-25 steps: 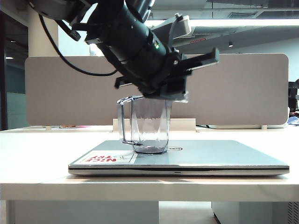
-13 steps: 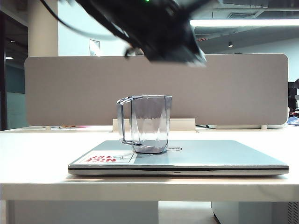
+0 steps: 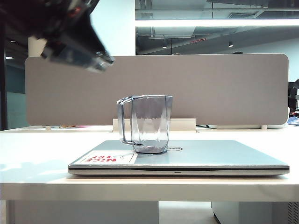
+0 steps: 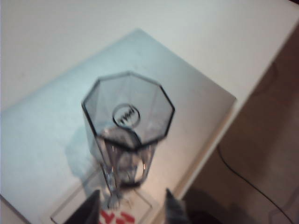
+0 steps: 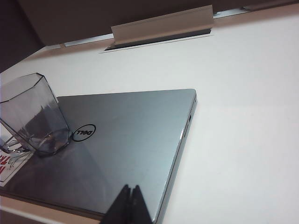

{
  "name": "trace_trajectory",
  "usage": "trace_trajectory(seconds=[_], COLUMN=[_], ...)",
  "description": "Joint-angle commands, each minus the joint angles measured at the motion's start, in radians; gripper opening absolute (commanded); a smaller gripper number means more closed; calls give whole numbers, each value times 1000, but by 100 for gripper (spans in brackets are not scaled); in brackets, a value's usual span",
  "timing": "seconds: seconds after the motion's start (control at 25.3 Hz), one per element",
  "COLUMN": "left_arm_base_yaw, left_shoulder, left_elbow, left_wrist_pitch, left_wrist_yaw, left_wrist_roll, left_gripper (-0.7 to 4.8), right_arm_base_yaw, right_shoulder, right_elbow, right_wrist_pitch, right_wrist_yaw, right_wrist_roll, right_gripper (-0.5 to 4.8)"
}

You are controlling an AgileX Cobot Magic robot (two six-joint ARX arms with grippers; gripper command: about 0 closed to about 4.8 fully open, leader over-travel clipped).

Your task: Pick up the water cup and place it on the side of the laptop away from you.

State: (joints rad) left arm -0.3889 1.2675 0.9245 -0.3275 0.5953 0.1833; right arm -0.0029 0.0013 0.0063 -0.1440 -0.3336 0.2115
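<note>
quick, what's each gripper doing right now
Left gripper: open, empty, above the cup standing on the laptop.
Right gripper: shut, empty, off to the side over the laptop's near edge.

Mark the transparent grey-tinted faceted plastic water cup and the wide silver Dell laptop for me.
transparent grey-tinted faceted plastic water cup [image 3: 150,123], exterior view, middle of its side wall.
wide silver Dell laptop [image 3: 219,156], exterior view, bare lid right of the cup.

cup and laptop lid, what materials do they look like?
Water cup: clear grey-tinted plastic, probably; faceted walls, the logo shows through its side wall in the left wrist view. Laptop: matte silver lid, metal or painted plastic; soft even sheen, can't tell which. Left gripper open above the cup; right gripper shut, off to the side.
</note>
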Motion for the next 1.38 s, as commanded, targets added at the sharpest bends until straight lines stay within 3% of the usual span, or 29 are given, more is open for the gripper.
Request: trace_trajectory(seconds=[0.04, 0.28, 0.55, 0.67, 1.03, 1.38], left_arm_base_yaw=[70, 110, 115, 115, 115, 108], left_shoulder=[11, 79, 247, 343, 393, 393], left_elbow=[2, 2, 2, 2, 2, 2], left_wrist_pitch=[-83, -129, -116, -49, 130, 149], left_wrist_yaw=[140, 198, 200, 255, 258, 352], left_wrist_roll=[129, 389, 497, 498, 492, 463], left_gripper=[222, 225, 225, 224, 223, 205], right_arm_base_yaw=[1, 1, 1, 1, 1, 1], right_shoulder=[-2, -2, -1, -2, -2, -1], right_elbow=[-6, -6, -6, -6, -6, -6], right_wrist_pitch=[9, 7, 6, 6, 6, 6], right_wrist_yaw=[2, 2, 2, 2, 2, 2], right_wrist_roll=[-2, -2, -2, -2, -2, -2], right_gripper=[-1, -1, -1, -1, -1, -1])
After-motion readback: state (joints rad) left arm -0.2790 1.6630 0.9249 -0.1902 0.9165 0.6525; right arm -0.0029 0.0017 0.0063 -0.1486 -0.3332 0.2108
